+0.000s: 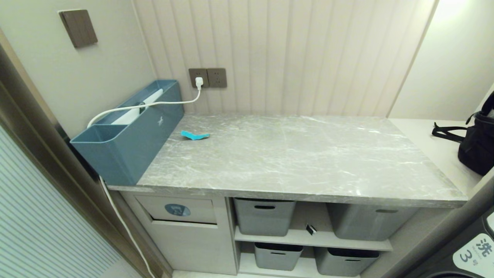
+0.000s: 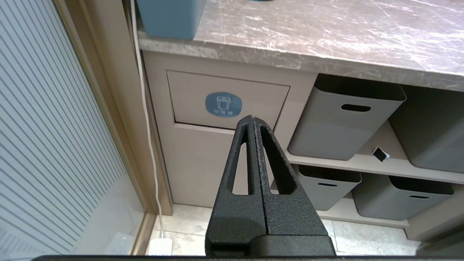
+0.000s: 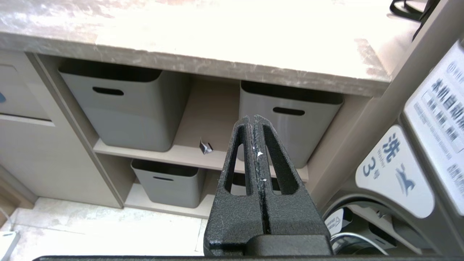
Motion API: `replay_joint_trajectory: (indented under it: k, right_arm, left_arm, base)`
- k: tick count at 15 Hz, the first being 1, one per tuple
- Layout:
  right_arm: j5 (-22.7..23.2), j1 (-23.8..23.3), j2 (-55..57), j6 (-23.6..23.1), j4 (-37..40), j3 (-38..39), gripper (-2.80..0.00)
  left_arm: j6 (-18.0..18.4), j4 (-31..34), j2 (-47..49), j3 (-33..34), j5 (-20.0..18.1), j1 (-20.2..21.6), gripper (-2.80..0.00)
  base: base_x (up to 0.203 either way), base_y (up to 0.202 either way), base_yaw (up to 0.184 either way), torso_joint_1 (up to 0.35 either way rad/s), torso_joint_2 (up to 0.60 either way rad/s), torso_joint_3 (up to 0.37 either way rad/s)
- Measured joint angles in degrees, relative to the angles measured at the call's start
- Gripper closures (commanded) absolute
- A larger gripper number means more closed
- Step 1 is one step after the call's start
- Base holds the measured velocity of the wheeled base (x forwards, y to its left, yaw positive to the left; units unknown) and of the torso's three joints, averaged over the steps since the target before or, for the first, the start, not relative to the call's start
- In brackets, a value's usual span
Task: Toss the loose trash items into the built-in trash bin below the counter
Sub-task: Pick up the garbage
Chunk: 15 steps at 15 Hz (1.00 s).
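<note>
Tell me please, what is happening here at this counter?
Nothing is being handled yet. The left hand and right hand are both shut and empty, held in front of the cabinet. A teal wrapper strip lies on the counter, and a torn black piece sits on the shelf between grey tubs. The trash bin flap is closed.

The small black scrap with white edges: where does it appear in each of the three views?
Head view: the black scrap lies on the upper shelf under the counter, between two grey tubs.
Left wrist view: the scrap lies on the same shelf, between the tubs.
Right wrist view: it stands near the shelf's front edge, between the tubs.
Shared landmark: the upper left grey tub.
</note>
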<state>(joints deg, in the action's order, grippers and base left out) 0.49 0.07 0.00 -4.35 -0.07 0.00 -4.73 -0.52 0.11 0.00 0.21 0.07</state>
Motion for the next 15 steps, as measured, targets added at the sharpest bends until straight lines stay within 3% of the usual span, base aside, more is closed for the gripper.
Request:
replay_joint_trajectory:
  k: [3, 7, 10, 15]
  right_arm:
    - [-0.1, 0.0, 0.0, 0.5, 0.0, 0.0, 0.00]
    - [0.0, 0.0, 0.0, 0.6, 0.0, 0.0, 0.00]
    - [-0.1, 0.0, 0.0, 0.6, 0.0, 0.0, 0.00]
    - [-0.1, 0.0, 0.0, 0.6, 0.0, 0.0, 0.00]
  left_arm:
    - [0.9, -0.4, 0.1, -1.8, -0.6, 0.0, 0.00]
    - [0.9, -0.4, 8.5, -14.8, -4.8, -0.1, 0.00]
    - [-0.6, -1.8, 28.2, -29.0, -6.4, -0.2, 0.00]
    - [-0.7, -4.8, 66.9, -59.3, -7.4, -2.2, 0.00]
  base:
    - [0.000, 0.000, 0.000, 0.055, -0.11, -0.057]
    - [0.000, 0.000, 0.000, 0.000, 0.00, 0.000]
    - [0.000, 0.000, 0.000, 0.000, 0.00, 0.000]
    - [0.000, 0.000, 0.000, 0.000, 0.00, 0.000]
